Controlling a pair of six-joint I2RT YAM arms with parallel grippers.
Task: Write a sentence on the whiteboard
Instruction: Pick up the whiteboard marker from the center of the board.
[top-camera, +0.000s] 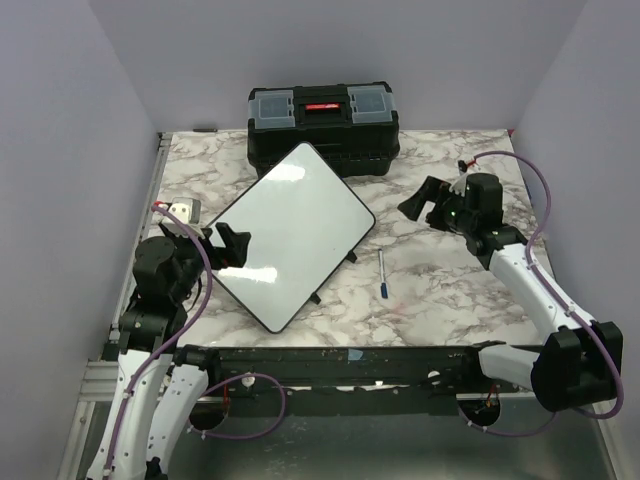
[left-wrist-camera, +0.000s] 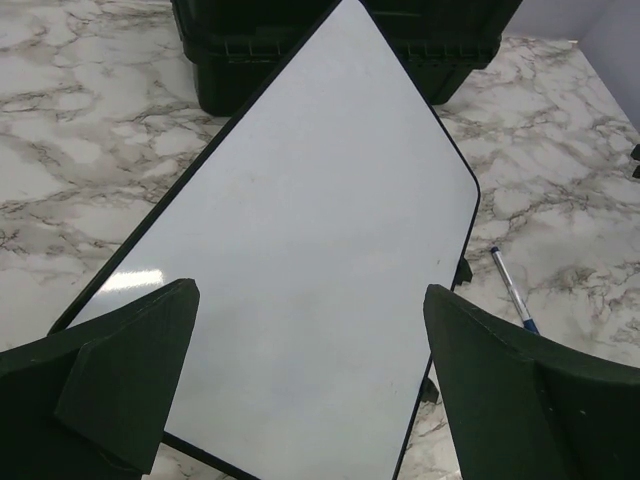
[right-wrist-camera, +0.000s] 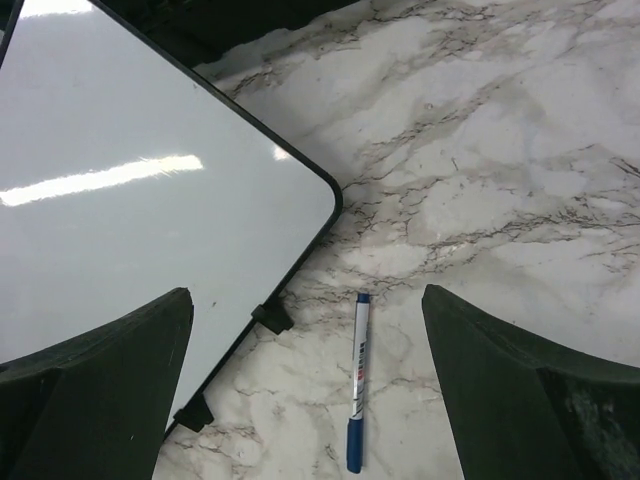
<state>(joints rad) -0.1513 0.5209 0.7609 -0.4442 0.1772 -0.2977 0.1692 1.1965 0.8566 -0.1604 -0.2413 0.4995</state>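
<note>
The whiteboard (top-camera: 287, 231) lies turned diamond-wise on the marble table, its glossy face blank; no blue sentence shows on it. It also shows in the left wrist view (left-wrist-camera: 310, 240) and in the right wrist view (right-wrist-camera: 120, 200). A white marker with a blue cap (top-camera: 382, 275) lies on the table just right of the board, also seen in the right wrist view (right-wrist-camera: 358, 380) and the left wrist view (left-wrist-camera: 513, 291). My left gripper (top-camera: 232, 246) is open and empty over the board's left edge. My right gripper (top-camera: 418, 203) is open and empty, raised to the right of the board.
A black toolbox (top-camera: 322, 128) with a red handle stands at the back, right behind the board's far corner. Purple walls close in the table on three sides.
</note>
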